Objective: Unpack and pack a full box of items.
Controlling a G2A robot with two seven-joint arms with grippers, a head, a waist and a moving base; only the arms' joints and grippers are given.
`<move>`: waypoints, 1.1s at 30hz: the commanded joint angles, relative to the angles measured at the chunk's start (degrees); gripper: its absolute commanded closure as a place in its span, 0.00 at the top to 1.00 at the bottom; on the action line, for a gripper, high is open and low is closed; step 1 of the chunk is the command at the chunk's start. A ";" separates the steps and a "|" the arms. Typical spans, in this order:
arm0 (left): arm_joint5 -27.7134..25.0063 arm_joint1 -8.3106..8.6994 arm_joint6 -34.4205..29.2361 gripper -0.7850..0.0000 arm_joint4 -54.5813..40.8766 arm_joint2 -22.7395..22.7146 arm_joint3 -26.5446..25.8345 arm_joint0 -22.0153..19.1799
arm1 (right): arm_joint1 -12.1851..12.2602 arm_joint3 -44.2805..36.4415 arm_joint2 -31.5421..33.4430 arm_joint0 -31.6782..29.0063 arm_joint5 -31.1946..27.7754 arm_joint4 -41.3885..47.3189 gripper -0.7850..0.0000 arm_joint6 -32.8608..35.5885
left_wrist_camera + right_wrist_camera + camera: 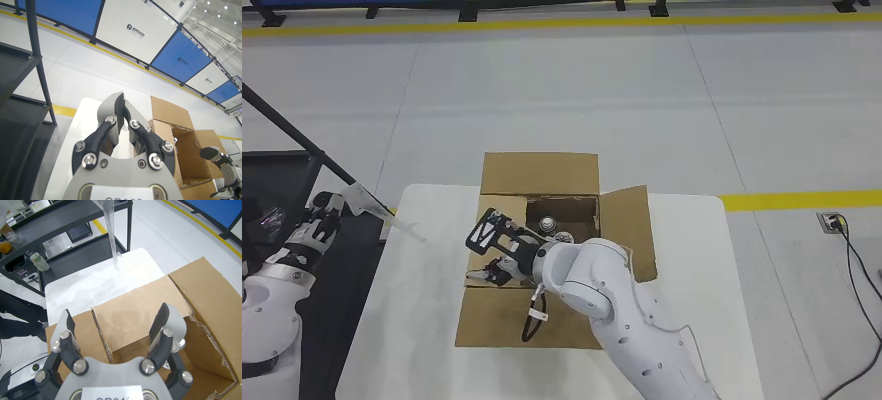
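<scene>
The right hand (pixel 117 321) is hovering, fingers spread, over the open cardboard box (pixel 542 172) on the white worktop (pixel 422 300) (shiny items (pixel 554 228) inside), while the left hand (pixel 122 102) is pinching a clear plastic strip (pixel 111 237) past the worktop's left edge.

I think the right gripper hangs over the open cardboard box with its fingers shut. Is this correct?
Not quite. The right gripper does hang over the open cardboard box, but its fingers are open, spread wide apart and holding nothing, as the right wrist view shows.
</scene>
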 commanded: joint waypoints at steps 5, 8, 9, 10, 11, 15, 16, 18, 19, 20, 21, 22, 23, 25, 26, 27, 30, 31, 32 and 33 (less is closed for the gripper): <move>-0.15 0.14 -0.34 0.00 -0.43 0.04 0.31 -0.30 | 2.33 -8.24 12.36 -7.79 -2.57 9.07 1.00 -2.47; -0.39 0.23 -0.73 0.00 -0.27 0.51 0.25 -0.85 | 3.58 -13.62 19.73 -13.20 -1.83 13.52 1.00 -2.47; -0.42 0.27 -0.96 0.00 -0.10 0.69 0.23 -1.08 | 3.95 -15.51 22.12 -15.06 -1.34 14.92 1.00 -2.45; -0.54 0.31 -1.14 0.00 0.10 0.91 0.17 -1.32 | 4.29 -17.24 24.58 -16.87 -0.14 16.35 1.00 -2.35; -0.68 0.37 -1.22 0.00 0.65 1.10 0.08 -1.57 | 4.59 -19.14 26.80 -18.41 0.66 18.03 1.00 -2.14; 0.00 0.52 -1.26 0.00 0.66 1.23 0.35 -3.04 | 5.77 -24.74 34.50 -23.22 2.72 24.60 1.00 0.93; 0.14 0.56 -1.35 0.00 0.72 1.26 0.47 -3.41 | 6.05 -25.43 36.16 -24.20 3.37 26.22 1.00 2.20; 0.27 0.63 -1.44 0.00 0.80 1.47 0.68 -3.96 | 6.57 -26.25 38.73 -25.61 4.49 30.06 1.00 5.29; 0.31 0.65 -1.40 0.00 0.80 1.61 0.75 -4.13 | 6.84 -26.13 39.80 -25.96 4.94 31.47 1.00 6.77; 0.38 0.66 -1.36 0.00 0.82 1.77 0.78 -4.23 | 7.07 -25.53 40.62 -25.99 5.40 33.19 1.00 8.08; 0.41 0.67 -1.30 0.00 0.88 1.98 0.75 -4.25 | 7.30 -24.27 41.21 -25.78 5.88 35.27 1.00 9.69; 0.46 0.67 -1.18 0.00 0.92 2.16 0.74 -4.24 | 7.58 -22.97 41.93 -25.15 6.42 36.30 1.00 11.13; 0.55 0.66 -1.00 0.00 0.95 2.35 0.72 -4.21 | 7.82 -21.27 42.60 -24.33 6.79 37.86 1.00 11.86; 0.74 0.65 -0.69 0.00 1.01 2.65 0.62 -4.12 | 8.36 -17.14 43.54 -22.47 7.15 40.39 1.00 14.31; 0.81 0.65 -0.61 0.00 0.92 2.78 0.55 -4.06 | 8.66 -15.33 44.17 -21.35 7.26 40.68 1.00 14.78; 0.89 0.65 -0.53 0.00 0.90 2.85 0.47 -3.99 | 8.93 -13.73 44.54 -20.43 7.05 40.51 1.00 14.80; 1.13 0.67 -0.23 0.00 0.99 2.95 0.12 -3.64 | 9.58 -9.82 44.71 -18.53 4.97 43.37 1.00 15.97; 1.22 0.68 -0.14 0.00 1.07 2.95 0.01 -3.49 | 9.81 -8.82 44.44 -17.94 3.97 44.69 1.00 17.40; 1.37 0.69 -0.06 0.00 1.10 2.94 -0.07 -3.35 | 10.07 -8.00 44.16 -17.25 3.18 45.53 1.00 18.85; 1.54 0.69 0.03 0.00 1.10 2.94 -0.11 -3.20 | 10.25 -7.60 43.77 -16.59 2.05 46.71 1.00 19.44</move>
